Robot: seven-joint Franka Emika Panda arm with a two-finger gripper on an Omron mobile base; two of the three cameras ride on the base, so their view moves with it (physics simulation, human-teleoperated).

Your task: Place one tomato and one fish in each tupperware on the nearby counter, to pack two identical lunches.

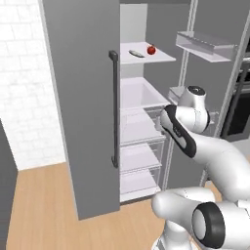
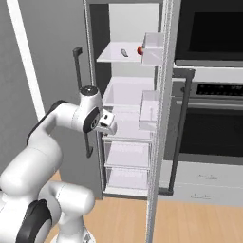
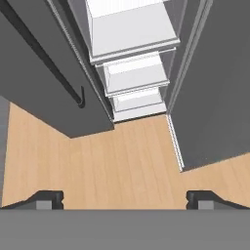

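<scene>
1. Fridge interior [image 1: 141,93]: smooth white shelves and translucent drawers stacked in a tall narrow bay between flat matte grey panels.
2. Top shelf [image 1: 163,57]: a thin white slab. One tomato [image 1: 151,50], a small glossy red ball, rests on it toward the right. One fish [image 1: 136,53], a slender silvery-grey sliver, lies just to the left of the tomato, apart from it. The right base view shows the same pair, the fish [image 2: 124,52] left of the tomato [image 2: 140,50], which is partly hidden by a door bin.
3. Fridge door [image 1: 80,107]: a plain grey slab, swung open, with a long dark vertical bar handle [image 1: 114,107].
4. Door bins [image 1: 205,46]: shallow translucent white trays mounted on the opened right-hand door.
5. Gripper [image 3: 125,197]: the jaws stand wide apart with nothing between them; the two dark fingertips [image 3: 46,199] appear at the lower edge of the hand view. The hand points downward in front of the lower shelves, well below the top shelf.
6. Floor [image 3: 117,166]: light brown wooden planks with visible grain.
7. Room: a white brick wall [image 1: 24,73] left of the fridge; a dark built-in oven [image 2: 209,118] with a black bar handle to its right, and pale drawers below it.
</scene>
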